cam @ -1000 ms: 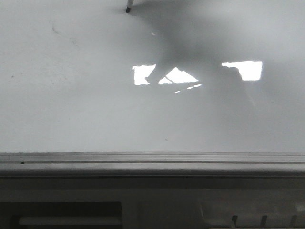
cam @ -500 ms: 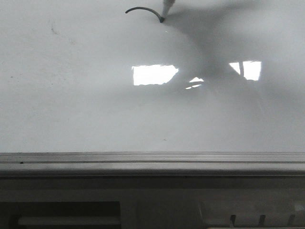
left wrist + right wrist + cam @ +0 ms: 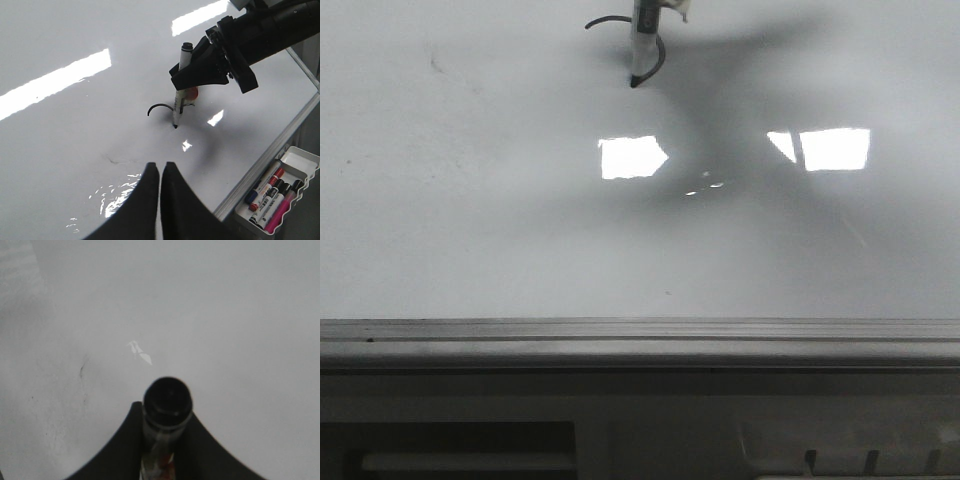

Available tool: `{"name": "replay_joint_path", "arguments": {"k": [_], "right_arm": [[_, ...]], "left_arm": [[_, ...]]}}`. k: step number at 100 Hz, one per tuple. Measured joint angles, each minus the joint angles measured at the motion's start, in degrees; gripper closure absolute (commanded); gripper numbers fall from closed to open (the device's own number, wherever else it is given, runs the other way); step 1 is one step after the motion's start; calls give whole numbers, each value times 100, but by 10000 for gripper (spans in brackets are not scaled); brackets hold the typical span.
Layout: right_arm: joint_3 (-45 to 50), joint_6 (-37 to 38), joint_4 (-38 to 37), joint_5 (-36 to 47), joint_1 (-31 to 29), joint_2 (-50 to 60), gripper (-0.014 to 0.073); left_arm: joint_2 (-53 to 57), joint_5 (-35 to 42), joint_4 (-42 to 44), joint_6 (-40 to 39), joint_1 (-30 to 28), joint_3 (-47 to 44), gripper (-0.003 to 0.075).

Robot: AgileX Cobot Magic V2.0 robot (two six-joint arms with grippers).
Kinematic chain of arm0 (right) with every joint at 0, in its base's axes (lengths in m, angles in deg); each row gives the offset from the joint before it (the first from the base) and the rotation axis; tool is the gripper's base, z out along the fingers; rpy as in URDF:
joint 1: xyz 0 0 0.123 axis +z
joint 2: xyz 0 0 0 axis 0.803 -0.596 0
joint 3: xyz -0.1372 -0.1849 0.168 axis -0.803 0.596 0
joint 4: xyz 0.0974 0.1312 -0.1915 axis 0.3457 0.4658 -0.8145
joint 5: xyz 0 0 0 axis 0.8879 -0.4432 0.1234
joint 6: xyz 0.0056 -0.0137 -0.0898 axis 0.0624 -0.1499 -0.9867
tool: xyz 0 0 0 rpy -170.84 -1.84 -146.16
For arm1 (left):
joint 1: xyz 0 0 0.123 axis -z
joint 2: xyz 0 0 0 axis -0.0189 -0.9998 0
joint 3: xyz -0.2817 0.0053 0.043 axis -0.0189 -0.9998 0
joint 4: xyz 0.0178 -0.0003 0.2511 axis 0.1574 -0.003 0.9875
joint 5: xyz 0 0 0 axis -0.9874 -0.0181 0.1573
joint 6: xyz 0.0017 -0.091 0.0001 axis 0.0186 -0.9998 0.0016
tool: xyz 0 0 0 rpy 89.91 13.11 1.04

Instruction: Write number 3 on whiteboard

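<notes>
The whiteboard [image 3: 470, 230] fills the front view, with a grey ledge [image 3: 640, 340] along its lower edge. The number 3 [image 3: 660, 52] shows only as a thin dark curve at the top centre, arcing right and hooking back; it also shows in the left wrist view [image 3: 157, 106]. My right gripper [image 3: 200, 75] is shut on a white marker pen [image 3: 178, 90], held upright with its black tip [image 3: 635, 83] on the board at the curve's end. The right wrist view looks down on the pen's black end [image 3: 167, 401] between the gripper [image 3: 167, 412]. My left gripper [image 3: 160, 167] is shut and empty above the board.
A white tray [image 3: 302, 160] with several spare markers [image 3: 270, 192] hangs beyond the board's edge. Bright light glare patches [image 3: 632, 157] lie on the board. A faint old smudge [image 3: 438, 65] sits at the upper left.
The pen tip has moved right, then down and back left. The line has grown from nothing to a short arc to a hooked curve.
</notes>
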Motion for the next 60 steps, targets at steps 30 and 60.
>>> {"name": "replay_joint_path", "arguments": {"k": [30,60], "right_arm": [[370,13,61,-437,-356,461,652],[552,33,587,-154,655,-259,653]], "left_arm": [[0,0,0,0,0,0,741],[0,28,-11,-9,0,0,741]]}}
